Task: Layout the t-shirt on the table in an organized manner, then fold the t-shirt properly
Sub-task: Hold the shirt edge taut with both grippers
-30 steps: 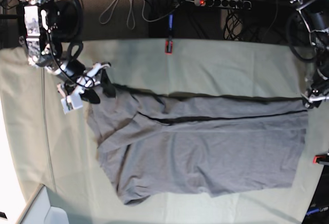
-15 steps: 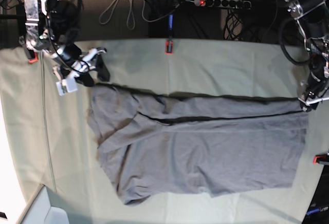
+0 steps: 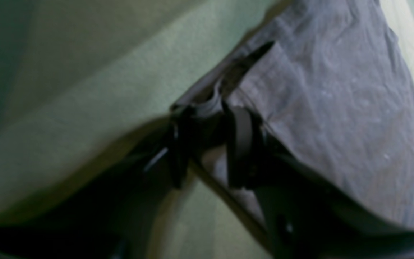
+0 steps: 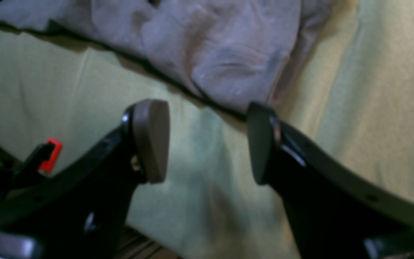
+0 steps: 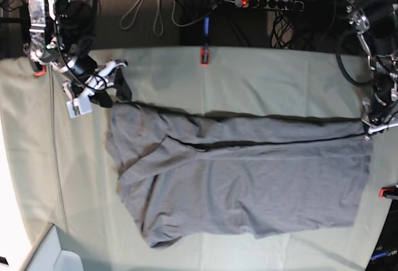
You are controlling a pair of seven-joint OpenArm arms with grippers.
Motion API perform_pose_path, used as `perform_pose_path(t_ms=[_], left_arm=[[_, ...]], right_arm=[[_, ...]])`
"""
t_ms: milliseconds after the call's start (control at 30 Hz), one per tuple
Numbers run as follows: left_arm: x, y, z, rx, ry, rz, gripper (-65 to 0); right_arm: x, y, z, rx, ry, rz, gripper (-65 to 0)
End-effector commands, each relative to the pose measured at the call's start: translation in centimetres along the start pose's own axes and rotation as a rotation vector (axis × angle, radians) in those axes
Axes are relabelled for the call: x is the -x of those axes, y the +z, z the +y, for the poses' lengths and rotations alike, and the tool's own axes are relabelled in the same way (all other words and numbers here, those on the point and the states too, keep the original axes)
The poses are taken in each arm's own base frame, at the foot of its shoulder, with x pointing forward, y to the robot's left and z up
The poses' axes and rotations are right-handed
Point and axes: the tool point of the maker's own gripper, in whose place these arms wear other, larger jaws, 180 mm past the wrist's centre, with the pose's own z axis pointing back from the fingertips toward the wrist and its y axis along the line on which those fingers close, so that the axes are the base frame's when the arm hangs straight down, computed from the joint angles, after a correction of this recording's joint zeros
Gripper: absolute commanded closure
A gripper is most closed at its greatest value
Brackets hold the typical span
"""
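A: Where does the t-shirt [image 5: 242, 181] lie?

B: Spread flat across the table [image 5: 249, 75], partly folded, its two far corners each at a tool.

A: The left tool [image 3: 207, 144]?

B: Its fingers are closing around the shirt's corner edge; a fold of grey cloth sits between them.

A: And the right tool [image 4: 207, 142]?

B: Spread wide, holding nothing, hovering over green cloth just beside the shirt's other corner.

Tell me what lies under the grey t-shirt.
The plain grey cotton t-shirt lies on the table's pale mint-green creased cloth, which shows on every side. Anything else beneath the shirt is covered and cannot be seen.
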Motion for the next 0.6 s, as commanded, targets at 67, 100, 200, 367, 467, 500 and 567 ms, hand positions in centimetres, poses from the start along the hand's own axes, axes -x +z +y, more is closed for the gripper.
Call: perform_pose_path(t_ms=[67, 100, 200, 367, 467, 500, 567], left_arm=[[-2.9, -0.1, -0.5, 0.014, -0.003, -0.052, -2.1], [-3.2, 0.0, -0.5, 0.014, -0.005, -0.057, 0.0], [-3.5, 0.1, -0.3, 0.011, -0.007, -0.056, -0.5], [-4.6, 0.3, 0.2, 0.005, -0.009, -0.073, -0.1], [-4.6, 0.6, 1.1, -0.011, -0.020, -0.068, -0.1], [-4.5, 0.7, 1.2, -0.012, -0.019, -0.067, -0.1], [-4.6, 0.7, 1.3, -0.014, -0.020, -0.067, -0.1]], right_arm=[[-1.7, 0.2, 0.0, -0.014, 0.016, -0.052, -35.2], [-1.8, 0.2, 0.0, -0.014, 0.018, -0.053, -35.2], [-2.3, 0.2, 0.2, -0.016, 0.027, -0.065, -35.2], [-3.3, -0.3, 0.1, -0.018, 0.030, -0.084, -35.2], [-3.4, -1.1, -0.7, -0.010, 0.016, -0.078, -35.2], [-3.3, -1.3, -1.0, -0.007, 0.010, -0.075, -35.3], [-3.4, -1.6, -1.6, 0.002, 0.003, -0.071, -36.3]])
